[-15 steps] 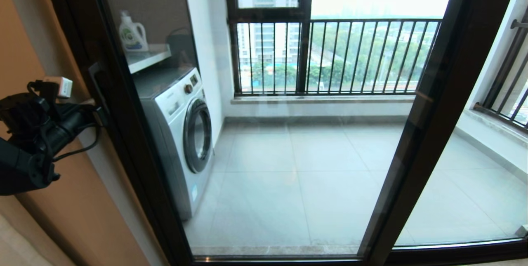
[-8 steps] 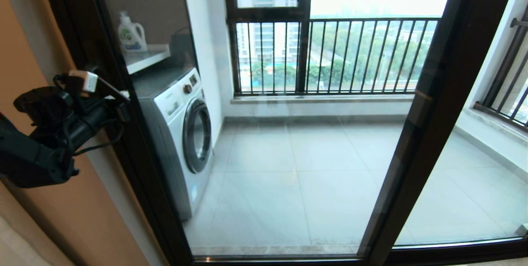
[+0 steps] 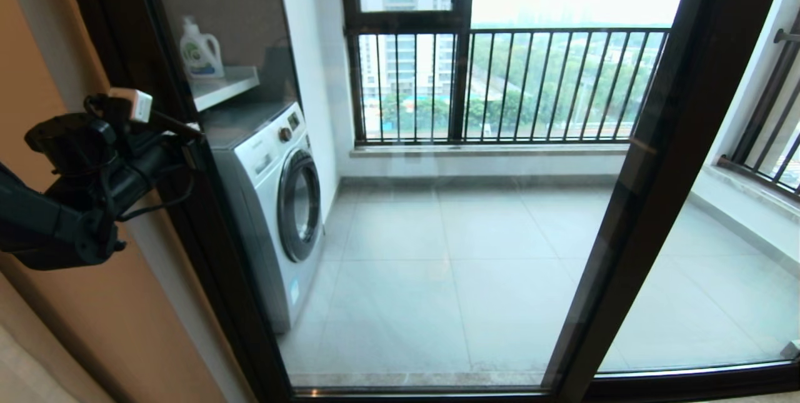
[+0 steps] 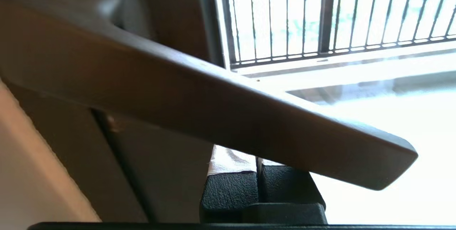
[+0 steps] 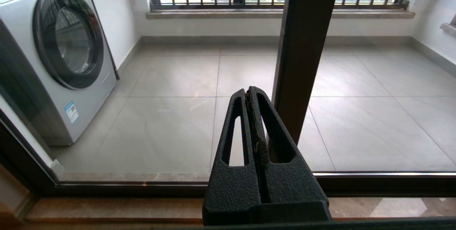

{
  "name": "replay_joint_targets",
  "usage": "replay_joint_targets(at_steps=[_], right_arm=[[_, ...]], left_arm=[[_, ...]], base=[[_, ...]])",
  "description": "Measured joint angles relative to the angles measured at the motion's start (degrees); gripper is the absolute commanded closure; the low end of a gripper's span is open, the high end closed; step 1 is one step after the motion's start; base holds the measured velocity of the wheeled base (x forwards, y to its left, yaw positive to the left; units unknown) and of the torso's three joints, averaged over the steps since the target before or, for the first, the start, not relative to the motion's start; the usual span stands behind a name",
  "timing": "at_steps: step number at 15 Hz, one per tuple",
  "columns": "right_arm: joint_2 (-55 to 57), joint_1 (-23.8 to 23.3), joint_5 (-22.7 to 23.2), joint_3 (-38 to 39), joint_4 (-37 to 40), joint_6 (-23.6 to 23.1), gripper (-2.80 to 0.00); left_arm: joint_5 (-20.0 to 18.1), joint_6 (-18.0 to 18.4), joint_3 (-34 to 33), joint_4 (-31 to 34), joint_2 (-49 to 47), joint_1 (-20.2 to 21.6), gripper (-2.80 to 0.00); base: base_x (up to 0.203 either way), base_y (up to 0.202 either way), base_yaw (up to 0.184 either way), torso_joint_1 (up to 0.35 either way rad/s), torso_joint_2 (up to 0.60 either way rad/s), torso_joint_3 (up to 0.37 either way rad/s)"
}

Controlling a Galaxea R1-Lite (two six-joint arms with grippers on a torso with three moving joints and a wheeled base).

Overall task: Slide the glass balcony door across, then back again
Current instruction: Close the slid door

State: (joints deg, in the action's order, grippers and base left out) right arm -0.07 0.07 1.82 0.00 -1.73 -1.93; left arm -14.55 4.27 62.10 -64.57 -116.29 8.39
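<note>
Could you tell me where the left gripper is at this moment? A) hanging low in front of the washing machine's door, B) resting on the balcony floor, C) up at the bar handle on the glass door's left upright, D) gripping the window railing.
C: the left gripper sits at the glass balcony door's left upright, and the left wrist view shows its shut fingers just behind the bar handle.

Black left arm (image 3: 56, 215) with looping cables; textured black slotted right gripper (image 5: 251, 94) fingers.
</note>
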Motion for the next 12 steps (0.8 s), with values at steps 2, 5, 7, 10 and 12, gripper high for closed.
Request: replay_joint_targets(at_steps=[2, 5, 7, 10, 12], right_arm=[[0.0, 0.0, 0.0, 0.0, 0.0, 0.0, 0.00], [0.0, 0.0, 0.0, 0.0, 0.0, 0.0, 0.00], [0.0, 0.0, 0.0, 0.0, 0.0, 0.0, 0.00], [0.0, 0.0, 0.0, 0.0, 0.0, 0.0, 0.00], [0.0, 0.0, 0.0, 0.0, 0.0, 0.0, 0.00]], left_arm=[[0.0, 0.0, 0.7, 1.8, 1.7, -1.4, 0.00], [0.1, 0.0, 1.8, 4.1, 4.0, -2.7, 0.00], [0.1, 0.0, 2.4, 4.7, 4.7, -3.4, 0.00], [0.0, -0.4, -0.7, 3.7, 6.0, -3.5, 0.00], [-0.1, -1.6, -6.9, 2.8, 8.0, -3.5, 0.00]], base=[[0.000, 0.000, 0.000, 0.000, 0.00, 0.000], [0.000, 0.000, 0.000, 0.000, 0.00, 0.000], [0.000, 0.000, 0.000, 0.000, 0.00, 0.000], [0.000, 0.000, 0.000, 0.000, 0.00, 0.000], [0.000, 0.000, 0.000, 0.000, 0.00, 0.000]])
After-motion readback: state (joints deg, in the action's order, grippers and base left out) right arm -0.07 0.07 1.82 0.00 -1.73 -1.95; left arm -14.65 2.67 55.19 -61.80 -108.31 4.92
